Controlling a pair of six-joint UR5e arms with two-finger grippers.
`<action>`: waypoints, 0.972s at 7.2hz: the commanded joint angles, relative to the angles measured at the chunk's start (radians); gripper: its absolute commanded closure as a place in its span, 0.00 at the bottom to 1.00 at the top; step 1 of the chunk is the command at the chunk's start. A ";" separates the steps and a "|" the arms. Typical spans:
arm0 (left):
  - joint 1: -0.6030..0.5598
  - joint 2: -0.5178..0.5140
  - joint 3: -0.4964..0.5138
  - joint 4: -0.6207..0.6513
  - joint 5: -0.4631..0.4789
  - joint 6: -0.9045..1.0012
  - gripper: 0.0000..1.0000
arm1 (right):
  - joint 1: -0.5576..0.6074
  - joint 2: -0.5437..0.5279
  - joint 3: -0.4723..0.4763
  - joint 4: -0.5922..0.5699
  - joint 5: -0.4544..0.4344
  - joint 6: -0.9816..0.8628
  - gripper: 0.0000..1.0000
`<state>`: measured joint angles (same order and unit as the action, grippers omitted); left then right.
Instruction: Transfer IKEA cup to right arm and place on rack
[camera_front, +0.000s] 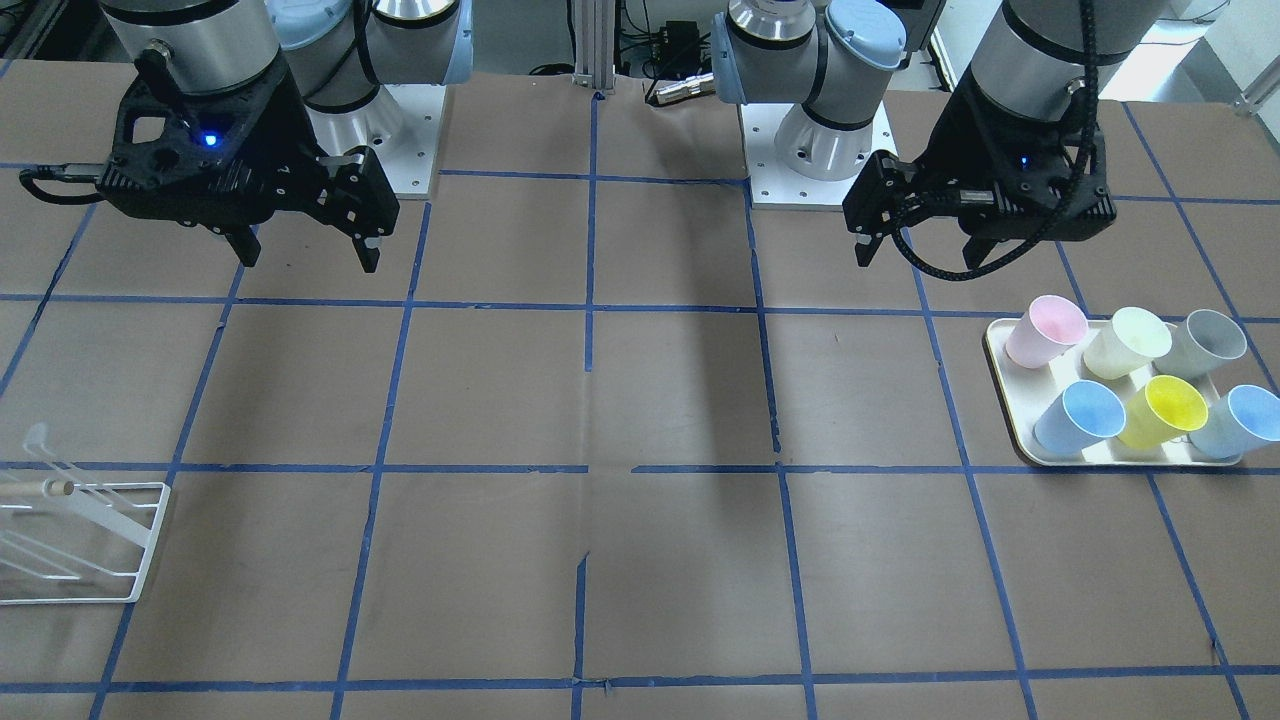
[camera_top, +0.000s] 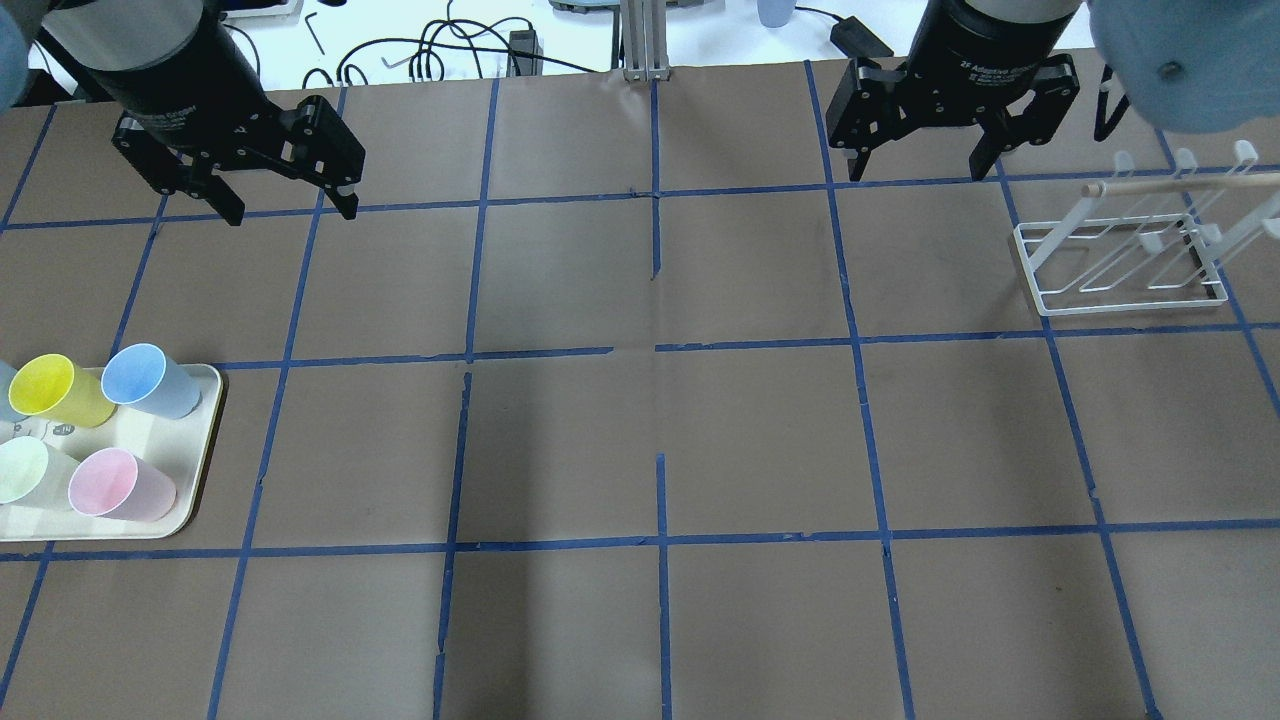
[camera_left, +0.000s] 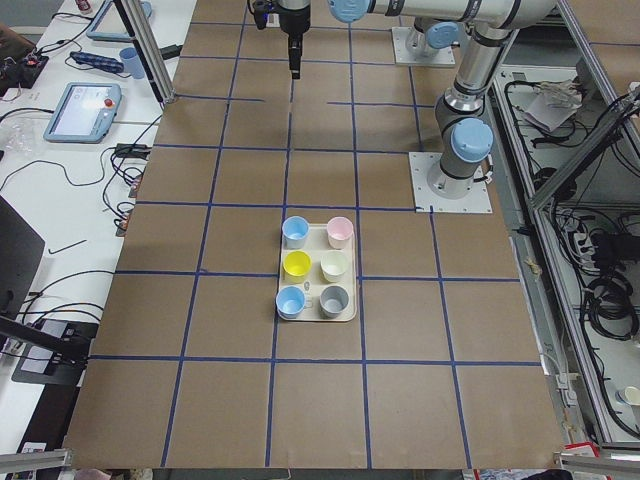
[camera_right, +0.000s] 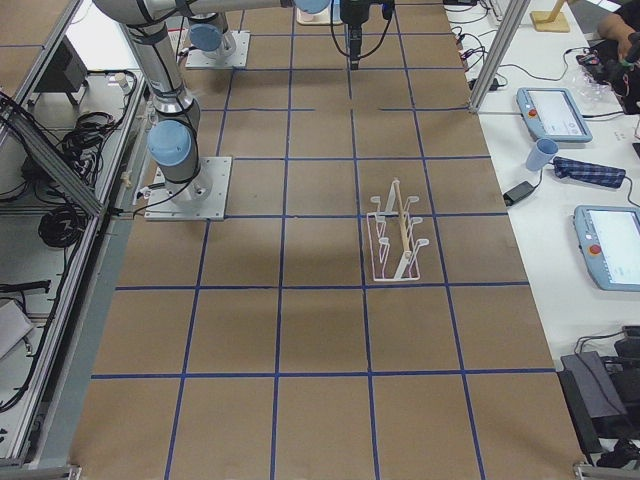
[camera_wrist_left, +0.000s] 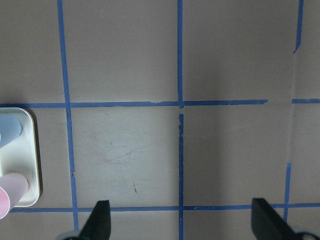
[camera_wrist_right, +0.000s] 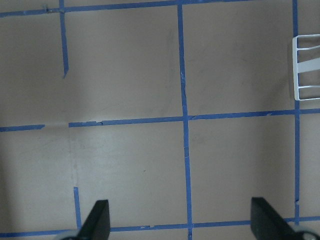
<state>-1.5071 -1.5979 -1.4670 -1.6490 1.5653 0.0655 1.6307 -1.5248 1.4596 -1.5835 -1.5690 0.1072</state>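
Note:
The grey IKEA cup (camera_front: 1205, 340) stands on a cream tray (camera_front: 1000, 345) among other pastel cups, at the outer corner on the robot's side; it also shows in the exterior left view (camera_left: 334, 299). My left gripper (camera_front: 918, 262) (camera_top: 292, 212) hangs open and empty above the table, well off the tray and toward the table's middle. My right gripper (camera_front: 308, 258) (camera_top: 915, 175) is open and empty, high above the table. The white wire rack (camera_top: 1120, 260) (camera_front: 75, 540) stands empty on my right side.
On the tray stand pink (camera_front: 1045, 330), pale yellow-green (camera_front: 1125, 342), yellow (camera_front: 1165, 410) and two light-blue cups (camera_front: 1080, 415). The brown table has blue tape lines. The left wrist view shows the tray's corner (camera_wrist_left: 27, 150); the right wrist view shows the rack's edge (camera_wrist_right: 307, 70).

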 joint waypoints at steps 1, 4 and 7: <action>0.034 0.004 -0.006 -0.008 0.002 0.013 0.00 | 0.000 0.000 -0.001 -0.001 0.000 0.002 0.00; 0.279 0.027 -0.019 -0.018 -0.002 0.358 0.00 | 0.000 0.000 -0.001 -0.001 0.000 0.002 0.00; 0.559 -0.003 -0.058 -0.014 -0.005 0.757 0.00 | 0.000 0.000 -0.002 0.000 0.000 0.002 0.00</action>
<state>-1.0780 -1.5845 -1.5061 -1.6696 1.5628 0.6597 1.6311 -1.5248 1.4575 -1.5836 -1.5693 0.1089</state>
